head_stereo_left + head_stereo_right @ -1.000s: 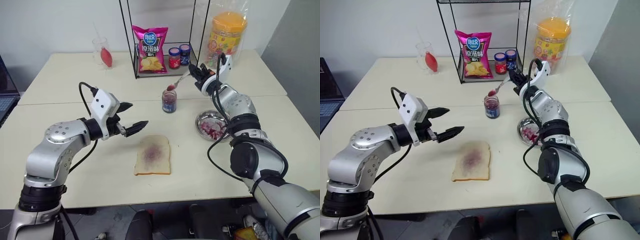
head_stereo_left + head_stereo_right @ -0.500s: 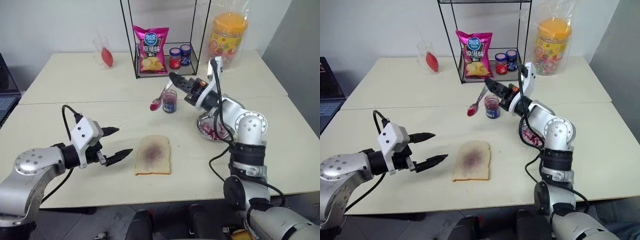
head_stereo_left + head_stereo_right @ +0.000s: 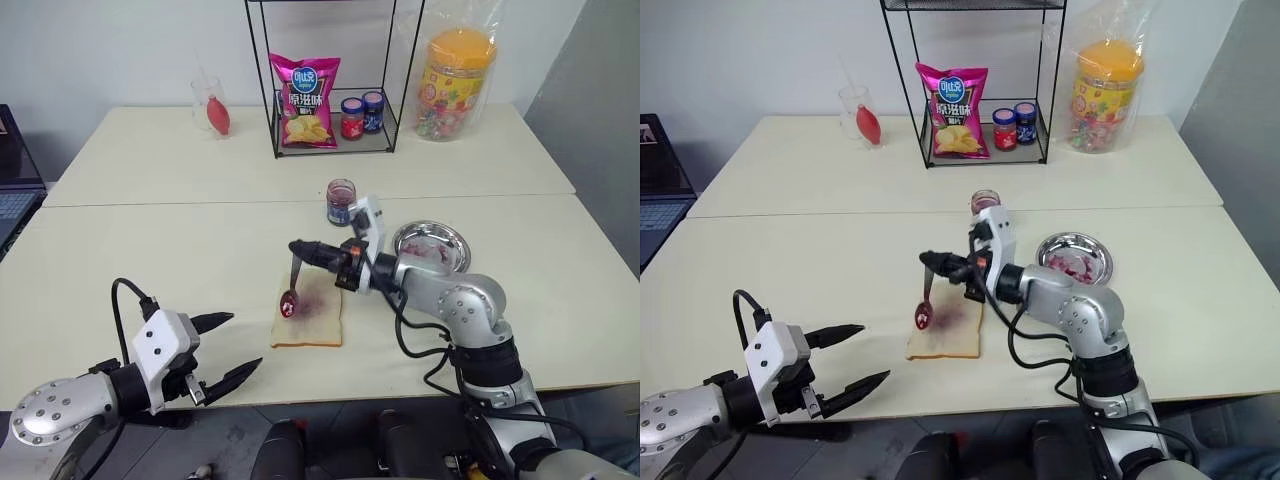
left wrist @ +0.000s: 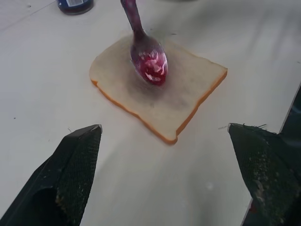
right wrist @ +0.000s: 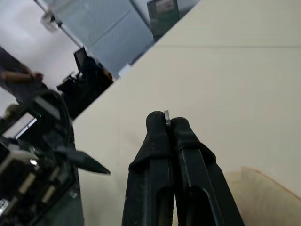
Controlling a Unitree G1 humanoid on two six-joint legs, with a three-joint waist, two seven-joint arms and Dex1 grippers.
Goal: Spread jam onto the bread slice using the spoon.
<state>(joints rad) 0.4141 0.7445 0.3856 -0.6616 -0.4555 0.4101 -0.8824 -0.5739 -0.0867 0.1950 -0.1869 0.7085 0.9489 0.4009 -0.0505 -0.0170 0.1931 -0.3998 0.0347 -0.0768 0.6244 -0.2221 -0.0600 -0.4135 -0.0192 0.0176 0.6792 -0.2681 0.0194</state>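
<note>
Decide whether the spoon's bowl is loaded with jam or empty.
Loaded: the spoon carries glossy red jam in its bowl, over the bread slice.

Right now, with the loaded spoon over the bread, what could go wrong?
1. The right gripper pinches only the tip of the spoon handle, so the spoon may twist or slip when pressed down.
2. The spoon hangs over the bread slice, close to the edge nearest the open left gripper; jam could drip onto the table if the spoon moves past that edge.
3. Nothing holds the bread, so spreading may push it along.
</note>
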